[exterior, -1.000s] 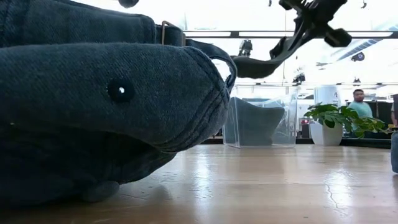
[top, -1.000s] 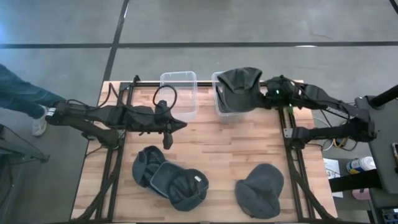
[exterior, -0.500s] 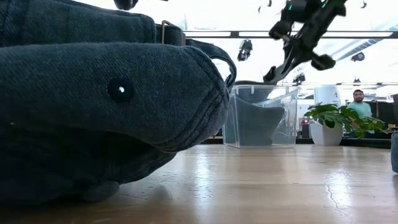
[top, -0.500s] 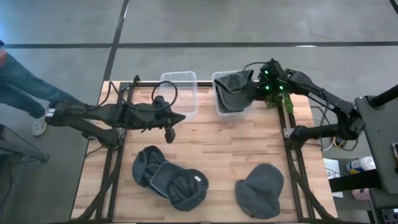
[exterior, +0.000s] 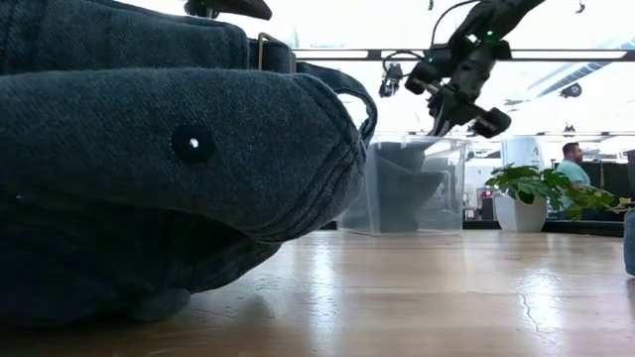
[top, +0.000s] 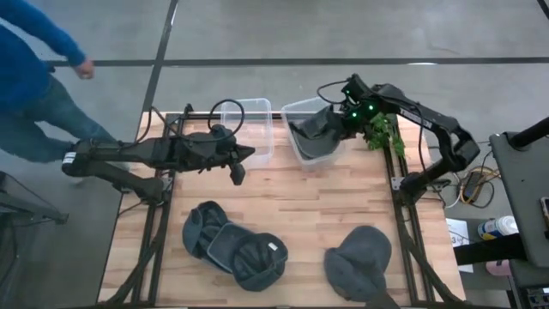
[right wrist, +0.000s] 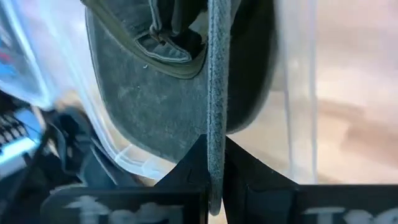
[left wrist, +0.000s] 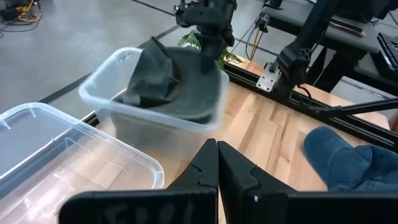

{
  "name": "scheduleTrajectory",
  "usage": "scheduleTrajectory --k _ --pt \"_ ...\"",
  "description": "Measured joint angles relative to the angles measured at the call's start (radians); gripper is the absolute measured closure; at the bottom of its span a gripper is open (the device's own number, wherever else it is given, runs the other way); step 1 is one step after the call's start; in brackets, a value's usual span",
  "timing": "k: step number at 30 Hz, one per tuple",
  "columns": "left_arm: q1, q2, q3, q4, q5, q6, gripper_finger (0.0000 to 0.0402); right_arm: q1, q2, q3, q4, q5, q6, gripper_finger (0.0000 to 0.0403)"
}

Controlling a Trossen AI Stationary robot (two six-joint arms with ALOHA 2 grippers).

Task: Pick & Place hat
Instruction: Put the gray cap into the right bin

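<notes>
High view: right hand pinches hat brim inside tilted clear bin | left hand closed, empty, above worktop

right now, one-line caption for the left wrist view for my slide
Right gripper lowers a dark hat into the clear bin, pinching its brim, beside an empty bin.

Dark grey hat, clear plastic bin, pale wood table, black claw
</notes>
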Motion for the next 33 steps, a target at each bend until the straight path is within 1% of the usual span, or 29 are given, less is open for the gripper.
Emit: scheduleTrajectory --k 3,7,12,21,24,27,33 --pt "0.0 0.0 0.0 0.0 0.0 0.0 0.0402 0.0 0.03 0.03 -0.111 -0.007 -0.031 0.039" --pt "0.0 0.0 0.0 0.0 0.0 0.0 0.0402 0.001 0.04 0.042 -0.182 -0.011 -0.057 0.039" --pt "-0.001 0.0 0.0 0.0 0.0 0.001 0.0402 0.002 0.023 0.04 -0.217 -0.064 -0.057 0.039" --pt "-0.001 0.0 0.0 0.0 0.0 0.001 0.0402 0.002 0.02 0.04 -0.241 -0.067 -0.07 0.039" --pt "-0.002 0.0 0.0 0.0 0.0 0.001 0.0402 0.002 0.016 0.055 -0.244 -0.067 -0.099 0.0388" --pt "-0.002 0.0 0.0 0.0 0.0 0.001 0.0402 0.002 0.013 0.072 -0.244 -0.067 -0.113 0.037" --pt "-0.002 0.0 0.0 0.0 0.0 0.019 0.0402 0.002 0.012 0.107 -0.282 -0.07 -0.116 0.0299"
